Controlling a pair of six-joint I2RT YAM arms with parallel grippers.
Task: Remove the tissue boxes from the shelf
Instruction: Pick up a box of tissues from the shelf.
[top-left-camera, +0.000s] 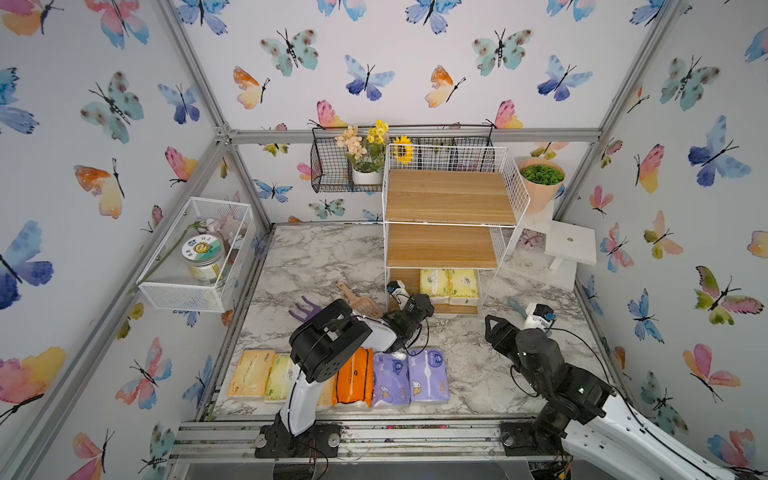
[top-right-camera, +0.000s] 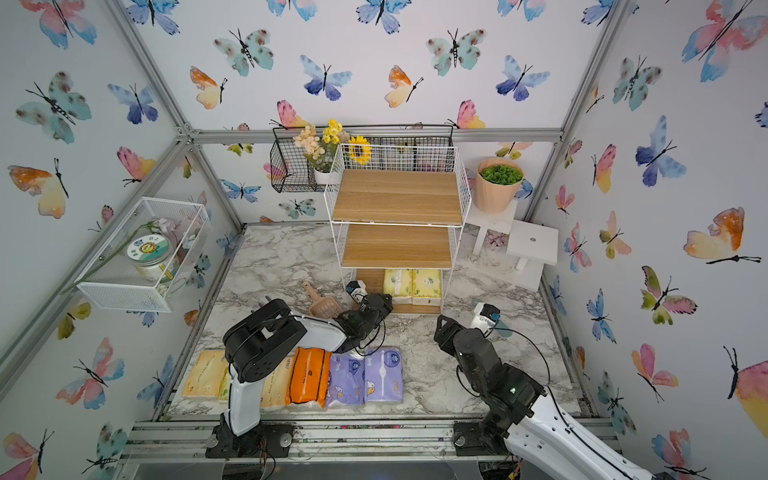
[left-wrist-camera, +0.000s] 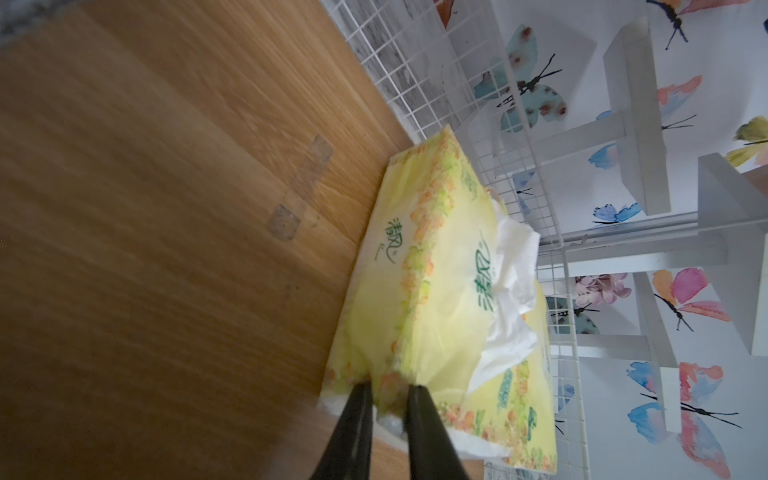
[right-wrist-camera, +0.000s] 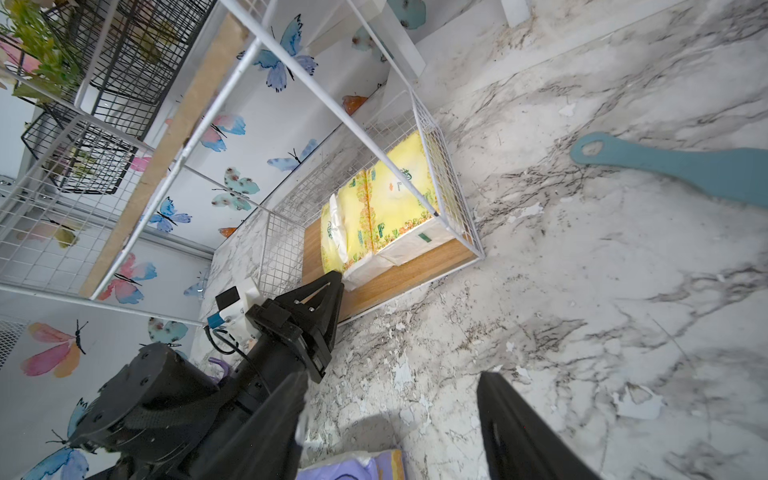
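A tall three-tier shelf of white wire grid and light wooden boards (top-left-camera: 451, 195) is shown at the back of a grey-veined marble tabletop (top-left-camera: 316, 266). Its top and middle boards are bare. On its lowest board two pale yellow-green plastic-wrapped tissue packs are laid flat, side by side and touching.

The left gripper (left-wrist-camera: 388, 392) has been reached into the shelf's open front. Its black fingers are drawn narrow and pinched onto the front corner of the wrapper of the nearer tissue pack (left-wrist-camera: 436, 291), which has loose white tissue bulging from its top slit. The second yellow-green pack (left-wrist-camera: 523, 415) is pressed between that one and the shelf's side grille.

The long axis of the held pack is seen to run from the shelf's open front towards its back grille, in line with the gripper's reach. One short end is pointed out of the front, and that is the end gripped. A straight pull out through the front is judged to be what the next move calls for, with a risk that the thin wrapper slips or the neighbour is dragged along.

The right gripper (right-wrist-camera: 395, 386) is held wide and empty over the marble in front of the shelf, well apart from both packs, so the left arm is the nearer.

A row of six more soft packs in peach, orange and lilac (top-left-camera: 428, 376) is laid well in front of the shelf
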